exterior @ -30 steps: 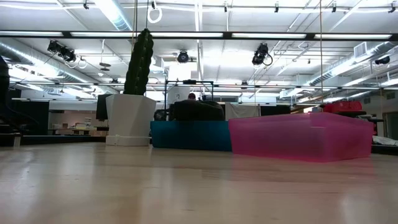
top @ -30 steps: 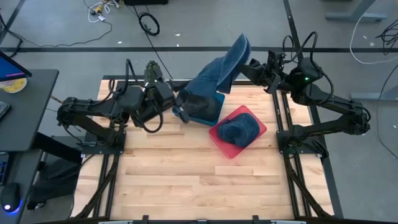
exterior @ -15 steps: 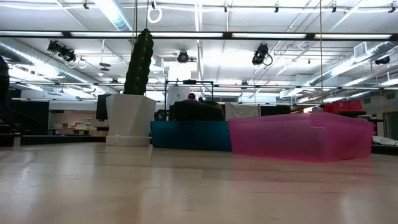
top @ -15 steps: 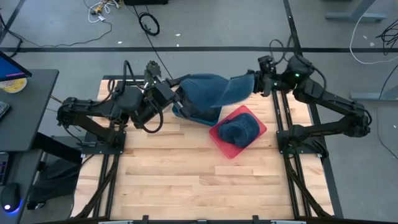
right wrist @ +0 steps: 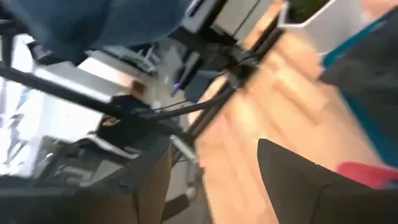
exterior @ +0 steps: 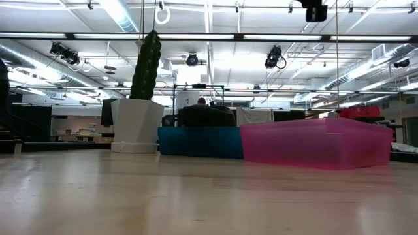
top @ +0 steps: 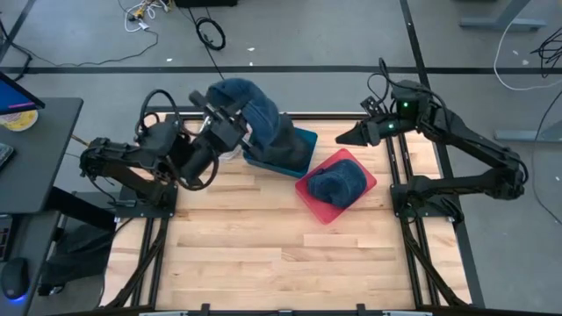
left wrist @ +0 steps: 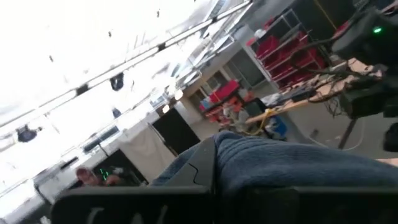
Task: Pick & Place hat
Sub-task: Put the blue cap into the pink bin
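High view, left claw [top: 230, 123] clasping hat [top: 255, 114], over teal bin [top: 294, 154], pink bin [top: 309, 191] beside

No text, label, brand, number or sign can be read in any of the views. The laptop screen [top: 12, 95] at the edge of the high view shows only coloured shapes, and the red bins [left wrist: 277, 45] on the shelving in the left wrist view are too blurred to carry legible marks.

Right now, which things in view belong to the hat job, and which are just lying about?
Job: blue hat held up by left pincer; second hat in pink bin; teal bin; open right pincer.
Lying about: white pot with cactus.
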